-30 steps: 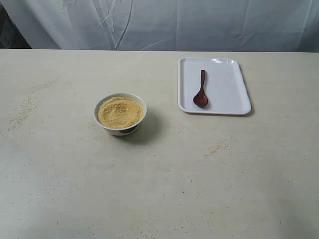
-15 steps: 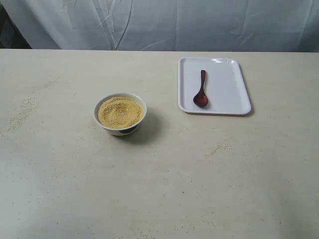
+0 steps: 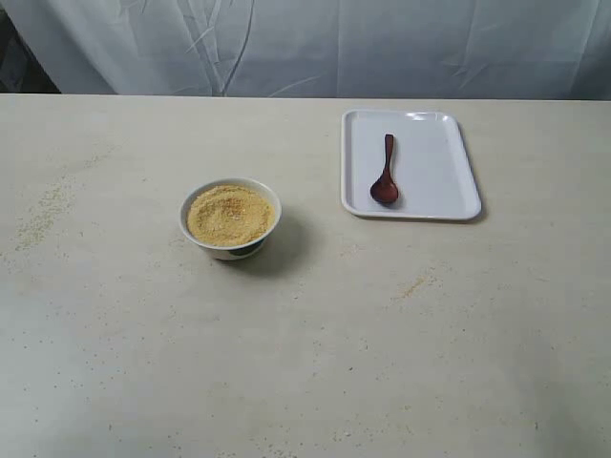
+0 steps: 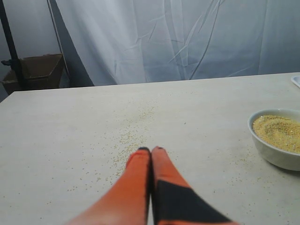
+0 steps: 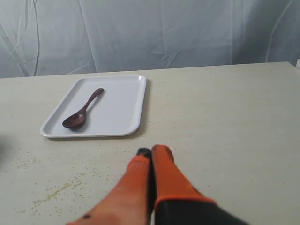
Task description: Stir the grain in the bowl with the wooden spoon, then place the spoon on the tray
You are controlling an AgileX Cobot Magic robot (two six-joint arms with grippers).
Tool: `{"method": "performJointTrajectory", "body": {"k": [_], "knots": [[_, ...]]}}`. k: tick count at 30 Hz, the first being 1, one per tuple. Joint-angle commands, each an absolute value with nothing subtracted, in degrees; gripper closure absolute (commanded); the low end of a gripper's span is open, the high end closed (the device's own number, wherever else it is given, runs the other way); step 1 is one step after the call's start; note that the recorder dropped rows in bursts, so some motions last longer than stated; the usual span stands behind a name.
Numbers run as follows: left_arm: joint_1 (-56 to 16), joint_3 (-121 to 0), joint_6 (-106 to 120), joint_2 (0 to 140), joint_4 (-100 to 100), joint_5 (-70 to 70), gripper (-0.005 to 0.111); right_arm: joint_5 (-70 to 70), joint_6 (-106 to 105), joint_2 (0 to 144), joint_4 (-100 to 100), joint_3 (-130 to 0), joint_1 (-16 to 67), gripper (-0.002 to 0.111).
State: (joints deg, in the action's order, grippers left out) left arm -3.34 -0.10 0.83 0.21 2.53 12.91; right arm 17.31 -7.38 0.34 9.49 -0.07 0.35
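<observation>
Closed, empty: left gripper (image 4: 151,150), right gripper (image 5: 151,150). Risk: dark reddish wooden spoon (image 3: 385,173) lies flat, 2 o'clock from brimful round white bowl (image 3: 215,249); slip, spill likely.

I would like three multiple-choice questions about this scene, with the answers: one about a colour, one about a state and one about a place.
1. What colour is the grain in the bowl?
A. White
B. Dark green
C. Golden-yellow

2. How do the jaws of the left gripper and the right gripper stand?
A. Both shut
B. Both open
C. One open, one shut

3. Where is the wooden spoon?
A. In the bowl
B. On the tray
C. Held in the right gripper

Answers:
1 C: the exterior and left wrist views both show golden-yellow granules in the white bowl.
2 A: in each wrist view the jaws touch, with nothing between them.
3 B: the spoon lies flat on the white tray, apart from the bowl.
</observation>
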Motion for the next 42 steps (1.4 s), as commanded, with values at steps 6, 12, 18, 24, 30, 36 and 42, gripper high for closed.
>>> {"method": "performJointTrajectory", "body": {"k": [6,12,18,24,30,36,42], "knots": [[-3.57,0.0,0.6,0.0,2.63,12.33,0.107,17.02,0.0,0.0,6.27,0.0,0.07,0.108],[-3.57,0.0,0.6,0.0,2.63,12.33,0.107,17.02,0.0,0.0,2.63,0.0,0.07,0.108],[-3.57,0.0,0.6,0.0,2.63,12.33,0.107,17.02,0.0,0.0,3.0,0.0,0.07,0.108],[-3.57,0.0,0.6,0.0,2.63,12.33,0.107,17.02,0.0,0.0,3.0,0.0,0.07,0.108],[-3.57,0.0,0.6,0.0,2.63,12.33,0.107,17.02,0.0,0.0,3.0,0.0,0.07,0.108],[-3.57,0.0,0.6,0.0,2.63,12.33,0.107,17.02,0.0,0.0,3.0,0.0,0.07,0.108],[-3.57,0.0,0.6,0.0,2.63,12.33,0.107,17.02,0.0,0.0,3.0,0.0,0.07,0.108]]}}
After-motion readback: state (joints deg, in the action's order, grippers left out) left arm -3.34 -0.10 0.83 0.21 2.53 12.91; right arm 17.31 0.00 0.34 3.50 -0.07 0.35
